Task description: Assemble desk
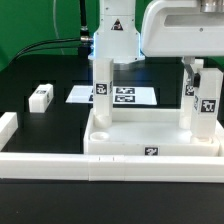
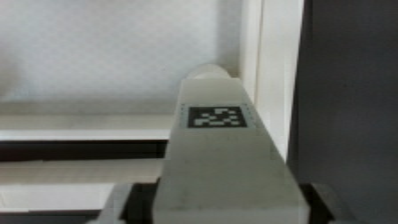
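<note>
Our pincer [image 2: 228, 203] looks clamped on the upright desk leg [image 1: 205, 108], which we see directly beneath it, long axis vertical, standing in the desk top [image 1: 150, 141] corner on the exterior view's right.

No legible text, apparently; only coded tags [image 2: 217, 117].

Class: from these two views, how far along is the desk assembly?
Done: two legs appear to stand upright on the desk slab at the exterior view's right. In hand: the gripper clamps a third leg, upright at the slab's front-right corner. Left: one loose leg lies on the table.
</note>
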